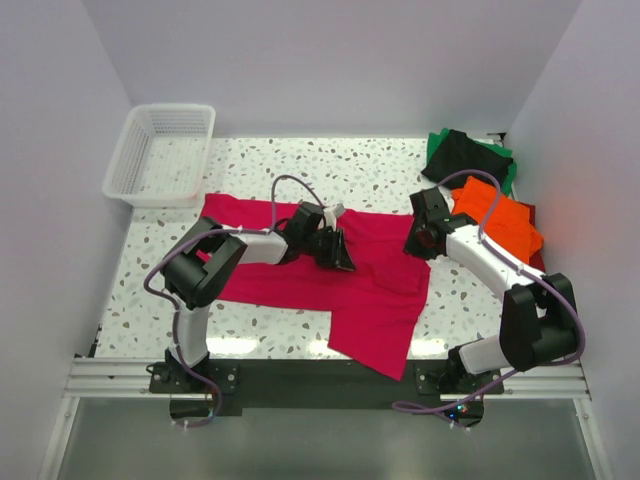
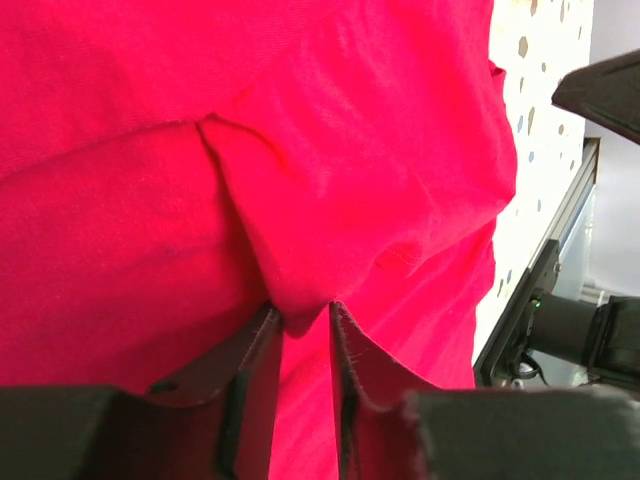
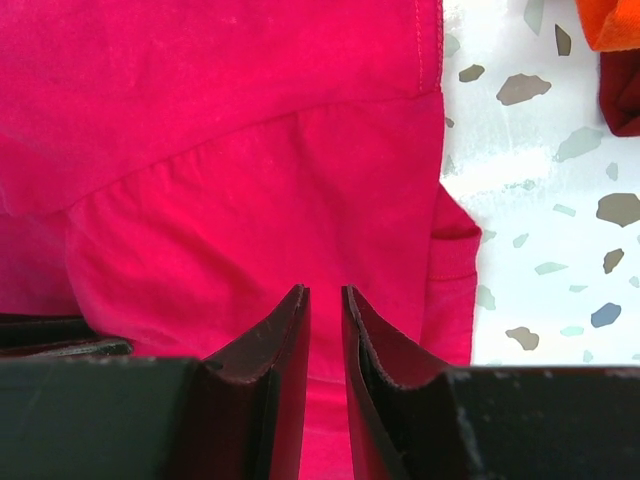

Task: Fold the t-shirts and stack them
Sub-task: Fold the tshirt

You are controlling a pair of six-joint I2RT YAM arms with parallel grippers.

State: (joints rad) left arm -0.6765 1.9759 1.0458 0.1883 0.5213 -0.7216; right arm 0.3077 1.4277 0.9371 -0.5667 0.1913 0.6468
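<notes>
The crimson-pink t-shirt [image 1: 300,275] lies spread across the middle of the table, one part hanging over the near edge. My left gripper [image 1: 338,255] rests on its middle, shut on a pinched fold of the shirt [image 2: 300,250]; the cloth sits between the fingertips [image 2: 262,330]. My right gripper [image 1: 418,243] is at the shirt's right edge, close over the cloth [image 3: 250,200] near a sleeve [image 3: 450,260]. Its jaws stand nearly together with nothing between them. Orange [image 1: 500,220], black [image 1: 462,158], green [image 1: 507,168] and dark red [image 1: 537,258] shirts lie piled at the back right.
A white mesh basket [image 1: 160,150] stands at the back left corner. White walls close in the table on the left, back and right. The orange [image 3: 610,20] and dark red [image 3: 625,95] shirts lie just beyond my right gripper.
</notes>
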